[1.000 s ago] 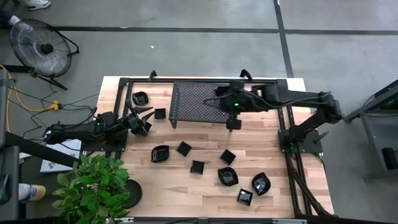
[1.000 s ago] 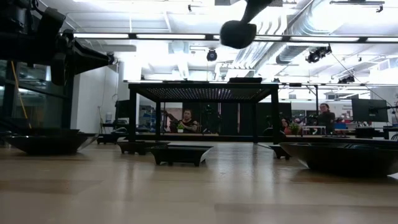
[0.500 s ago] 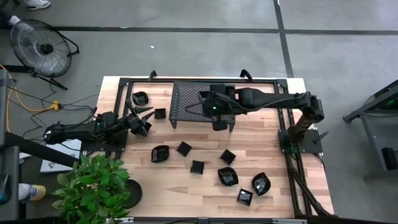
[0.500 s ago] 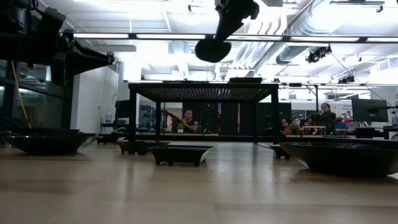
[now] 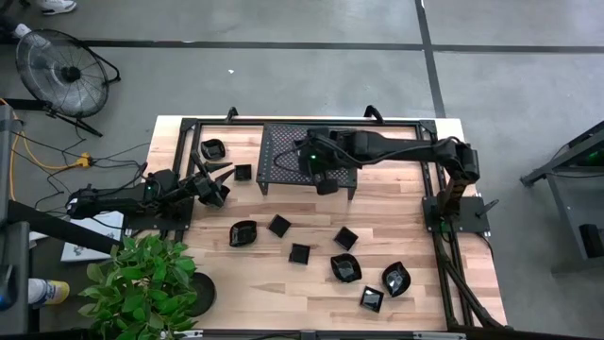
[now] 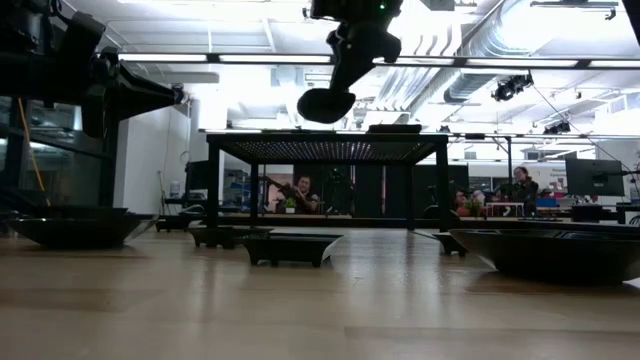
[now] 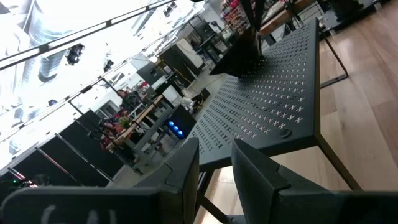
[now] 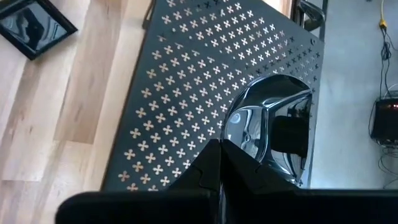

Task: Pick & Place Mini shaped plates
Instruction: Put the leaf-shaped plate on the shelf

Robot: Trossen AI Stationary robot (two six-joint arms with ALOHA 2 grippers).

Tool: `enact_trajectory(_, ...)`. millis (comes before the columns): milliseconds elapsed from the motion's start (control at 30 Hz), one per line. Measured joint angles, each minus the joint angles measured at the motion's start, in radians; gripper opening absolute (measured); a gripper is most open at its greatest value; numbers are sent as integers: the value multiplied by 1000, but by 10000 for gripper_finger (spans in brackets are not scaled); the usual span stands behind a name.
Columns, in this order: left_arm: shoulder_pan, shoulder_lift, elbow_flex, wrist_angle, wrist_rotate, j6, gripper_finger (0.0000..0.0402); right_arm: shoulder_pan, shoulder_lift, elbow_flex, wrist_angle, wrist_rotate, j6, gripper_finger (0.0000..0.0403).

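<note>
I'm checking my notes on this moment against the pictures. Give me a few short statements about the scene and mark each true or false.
1. The right gripper is shut on a round plate. True.
2. That plate hangs above the mesh rack. True.
3. The left gripper is over the rack. False: it is beside the rack's left edge.
4. The rack top already carries several plates. False: none rests on it.
5. A potted plant stands at the table's left front corner. True.
</note>
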Motion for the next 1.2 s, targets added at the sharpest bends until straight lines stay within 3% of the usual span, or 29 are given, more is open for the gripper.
enact_trajectory(333,0,0,0,0,0,0,92,-17,0,-11,45,-79,117,0)
enact_trajectory(733,0,0,0,0,0,0,92,-16,0,-136,134,12,74,0)
enact_trajectory(1200,0,0,0,0,0,0,92,0,0,-174,157,-2,63,2)
